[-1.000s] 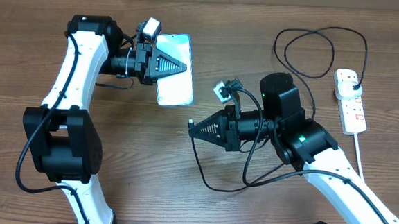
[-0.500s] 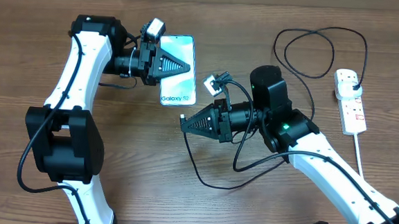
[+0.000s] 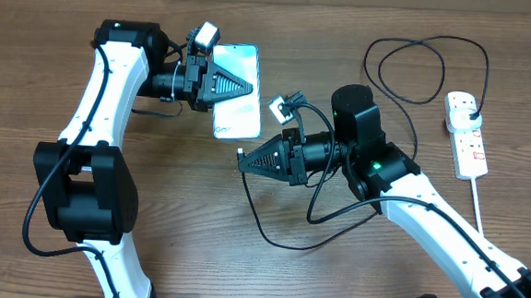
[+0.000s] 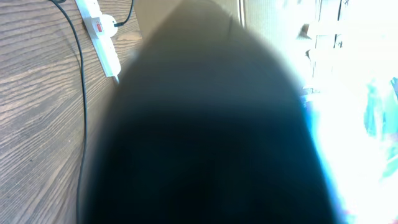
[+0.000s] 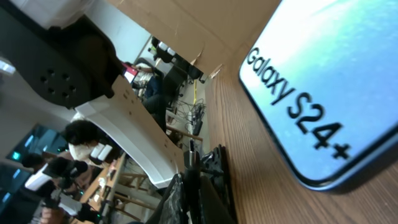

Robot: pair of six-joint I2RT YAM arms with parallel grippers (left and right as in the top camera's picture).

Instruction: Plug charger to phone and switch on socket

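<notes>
Phone (image 3: pixel 239 122) lies on brown wood-grain table (image 3: pixel 203 256).

Brown wood-grain table (image 3: pixel 197 214), cardboard panels (image 5: pixel 205 25) behind, cluttered bright room beyond

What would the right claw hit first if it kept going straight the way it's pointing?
Likely the left arm's black lower joint, though height is unclear. The right claw points left, and its line passes just clear of the phone's bottom edge.
</notes>
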